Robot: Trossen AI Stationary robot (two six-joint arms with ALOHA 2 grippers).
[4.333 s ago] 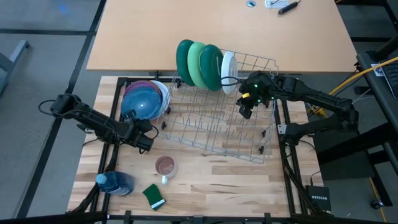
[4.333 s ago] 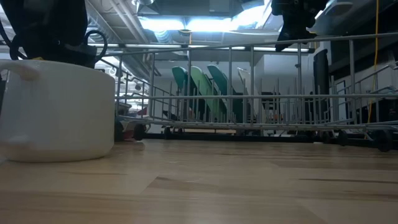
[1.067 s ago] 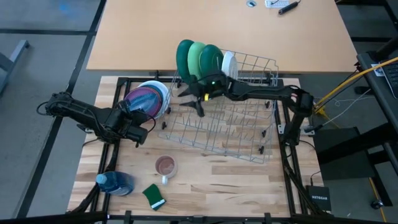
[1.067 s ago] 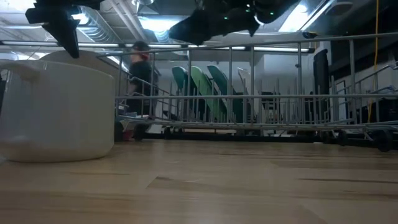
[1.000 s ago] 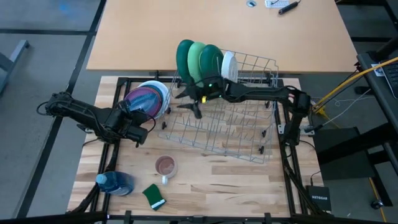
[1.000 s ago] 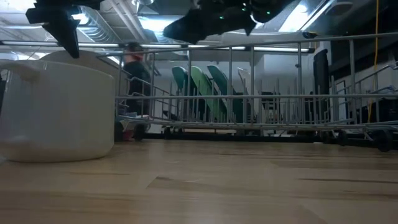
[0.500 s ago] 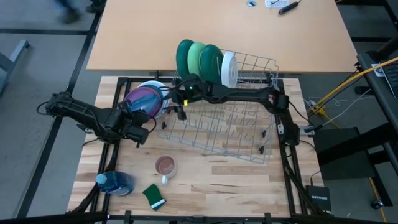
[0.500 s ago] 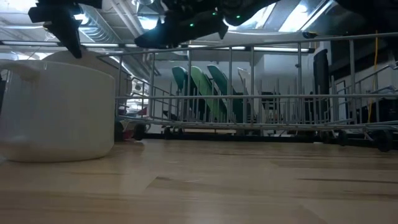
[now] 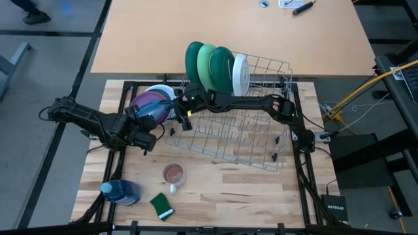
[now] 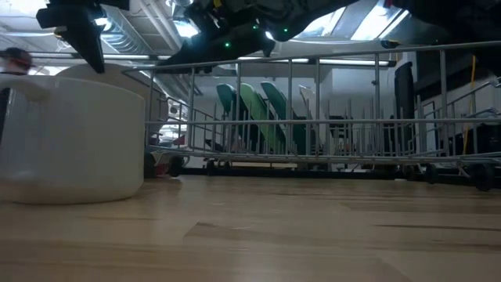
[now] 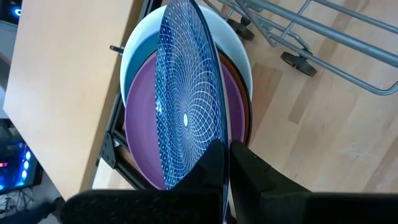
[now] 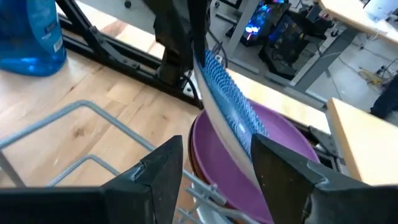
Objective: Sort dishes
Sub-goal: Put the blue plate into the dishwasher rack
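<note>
Likely a robotics lab, exposed ceiling ducts (image 10: 133,35), glowing computer gear (image 12: 261,31), cabled bench (image 9: 228,32)

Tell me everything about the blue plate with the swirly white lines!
The round blue plate with a fine white web pattern is tipped up on its edge above the stack of plates, over a purple plate. The left gripper is shut on its lower rim. The right gripper is open, its fingers on either side of the plate's edge, not yet closed on it.
</note>
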